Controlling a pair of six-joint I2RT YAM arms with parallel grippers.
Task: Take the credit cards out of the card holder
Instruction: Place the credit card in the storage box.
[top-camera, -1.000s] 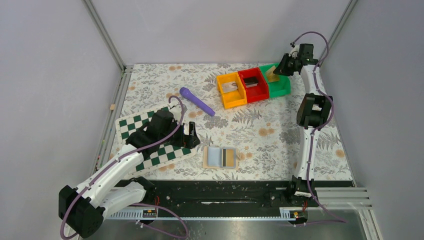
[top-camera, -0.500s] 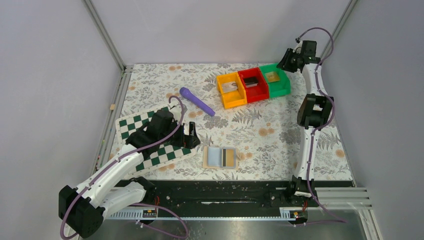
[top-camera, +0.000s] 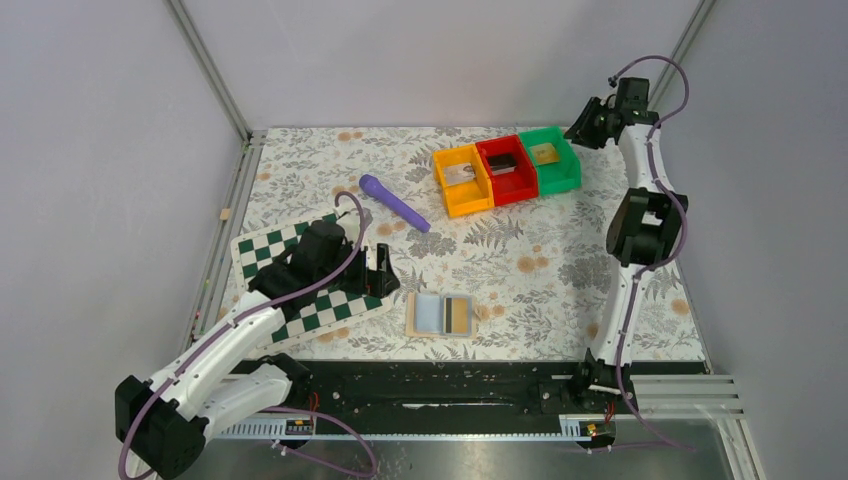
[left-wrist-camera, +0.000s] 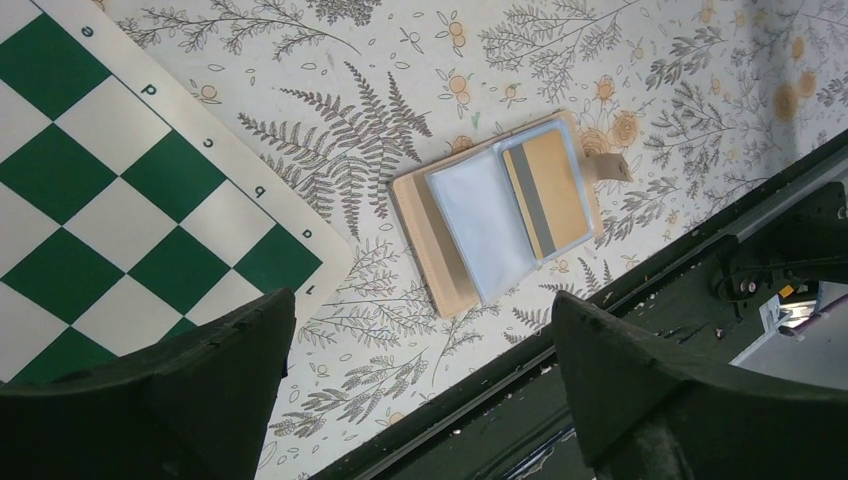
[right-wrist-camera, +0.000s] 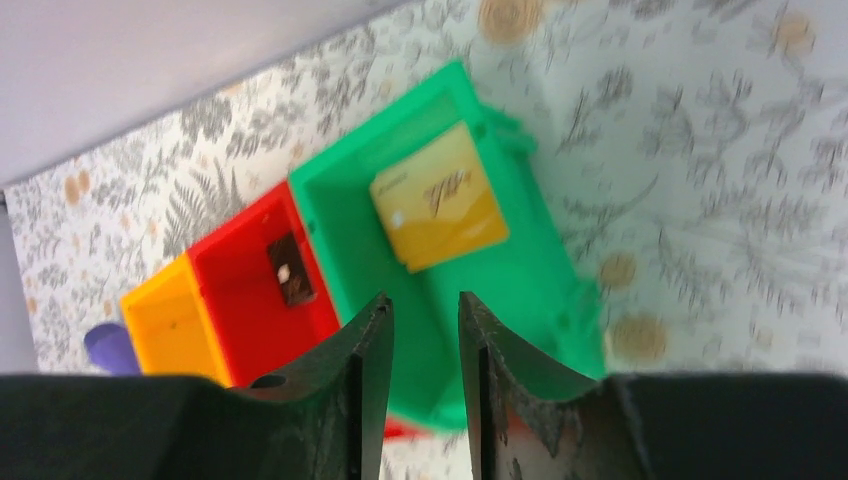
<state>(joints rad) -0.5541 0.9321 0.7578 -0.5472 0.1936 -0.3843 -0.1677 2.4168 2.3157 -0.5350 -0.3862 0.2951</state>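
The tan card holder lies open and flat on the floral bench, just right of the chessboard and its near corner. Its long axis runs along the bench's near edge, and its closing tab points away from the chessboard. One sleeve looks pale blue and blank; the other shows a gold card with a dark stripe. The left fingers, over the chessboard's right edge, gape wide and empty. The right fingers, far from the chessboard above a green bin, stand slightly apart, holding nothing.
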